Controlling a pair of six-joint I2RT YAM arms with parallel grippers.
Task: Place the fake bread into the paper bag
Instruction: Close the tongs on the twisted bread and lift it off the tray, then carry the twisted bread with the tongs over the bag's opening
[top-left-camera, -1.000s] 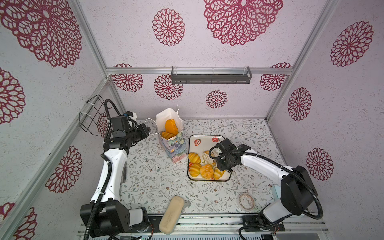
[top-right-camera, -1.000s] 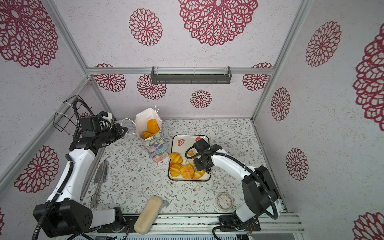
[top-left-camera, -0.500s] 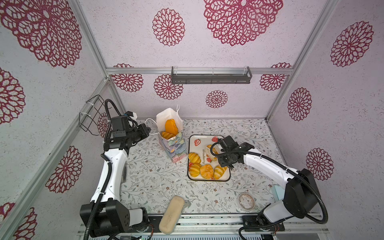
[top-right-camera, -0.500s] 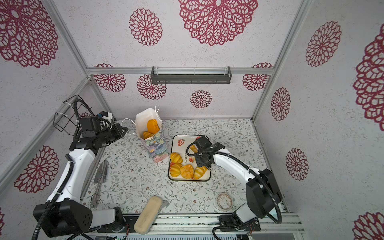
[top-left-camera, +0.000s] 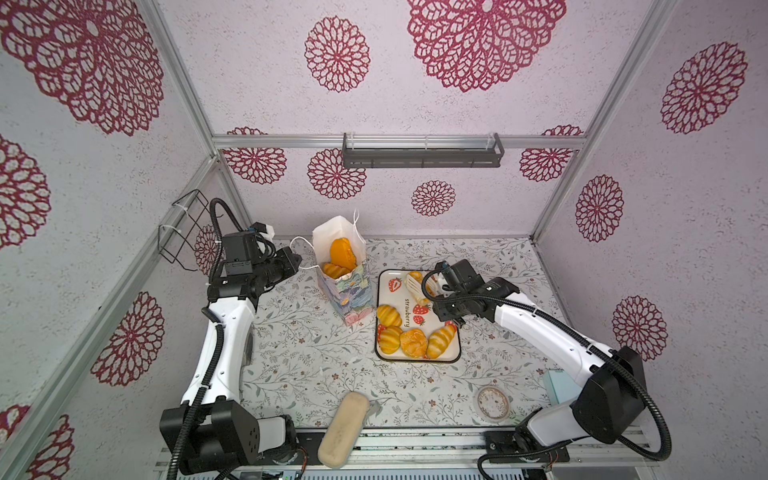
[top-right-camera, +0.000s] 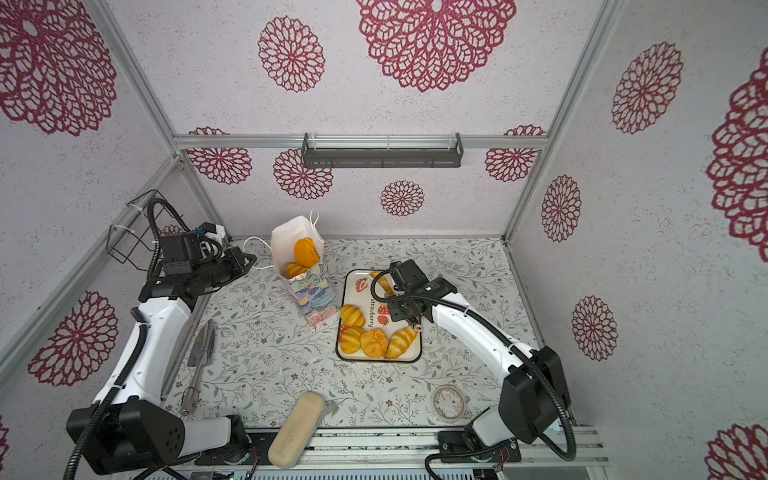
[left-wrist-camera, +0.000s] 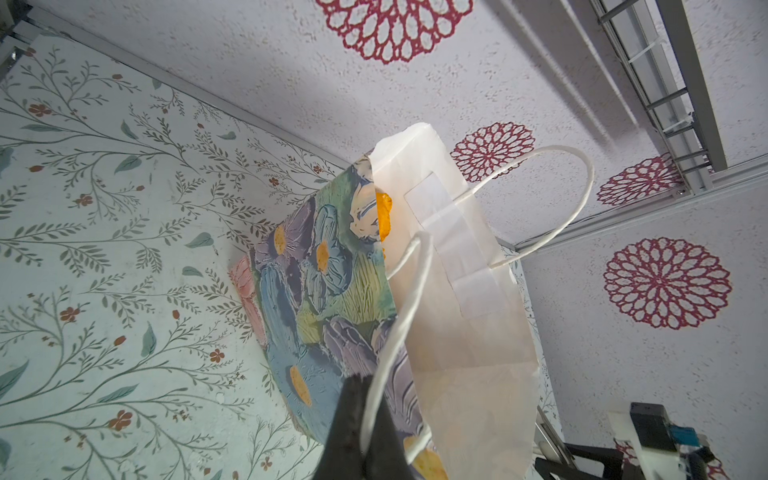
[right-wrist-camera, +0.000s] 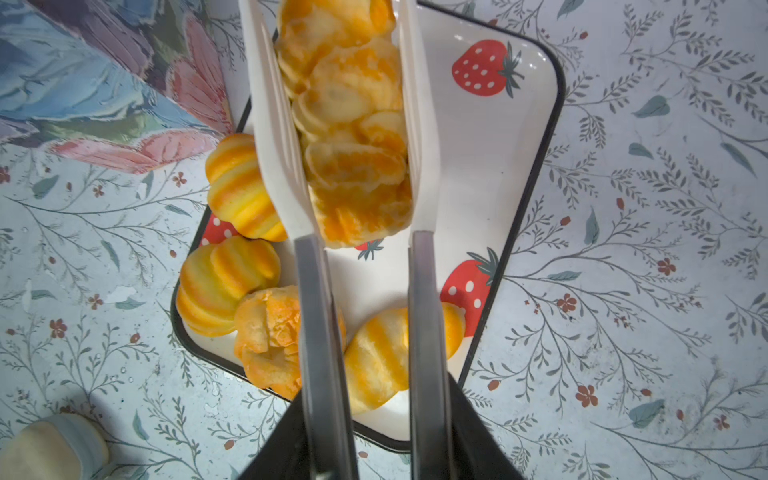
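The paper bag stands at the back, left of the tray, with fake bread inside it. My left gripper is shut on the bag's white cord handle. My right gripper is shut on metal tongs. Their white tips clamp the long braided loaf over the tray's far end. Several more buns and croissants lie on the near part of the strawberry tray.
A pale beige block lies on the front edge. A tape roll and a light blue box sit at the front right. Metal utensils lie along the left side. A wire basket hangs on the left wall.
My right gripper has moved from the near part of the tray toward its far end, carrying the braided loaf in the tongs. The left arm and the bag have stayed put.
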